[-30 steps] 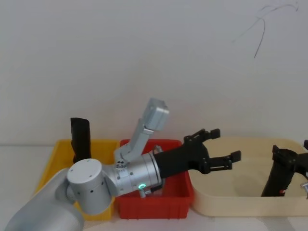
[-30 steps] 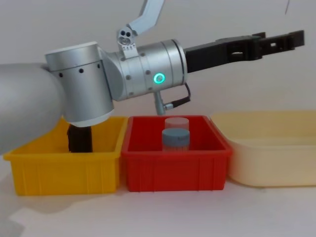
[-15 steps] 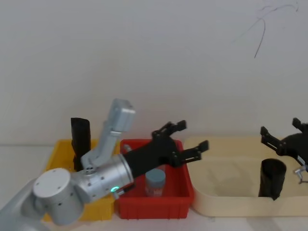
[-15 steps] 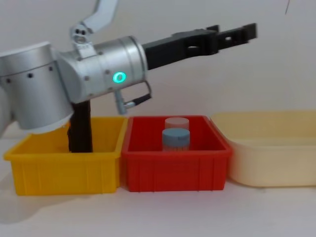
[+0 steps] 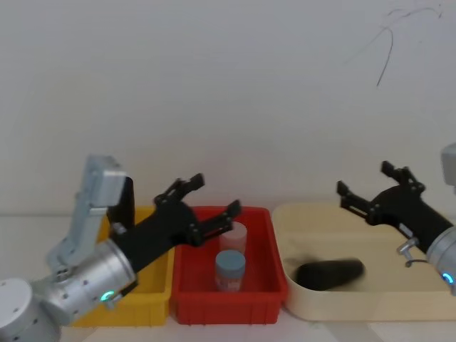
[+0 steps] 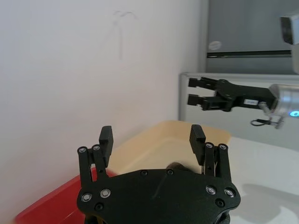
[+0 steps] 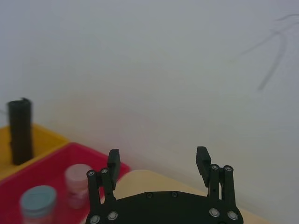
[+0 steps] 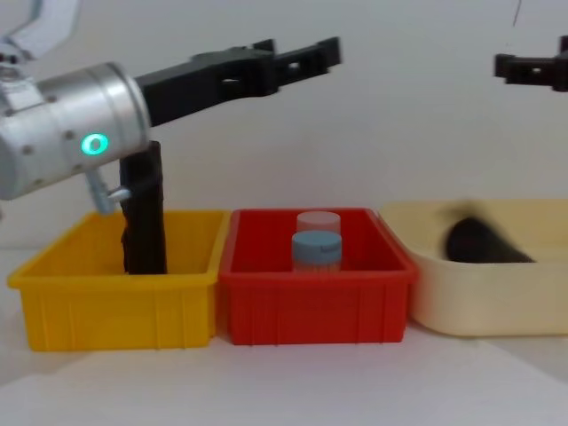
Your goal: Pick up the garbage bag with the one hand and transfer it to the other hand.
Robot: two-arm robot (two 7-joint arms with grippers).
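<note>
Garbage bag [image 5: 329,273] lay on its side inside cream tub [image 5: 356,310] at right, held by neither gripper, left gripper [image 5: 210,198] hung above red bin [image 5: 228,310], jaws spread wide, right gripper [image 5: 365,179] hung above tub, jaws likewise apart, second black roll [image 8: 145,209] stood upright in yellow bin [image 8: 115,311] at left.

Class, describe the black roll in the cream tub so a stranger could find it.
Find the cream tub on the robot's right, beside the red bin. The garbage bag, a black roll, lies on its side inside it; the other black roll stands upright in the yellow bin.
</note>
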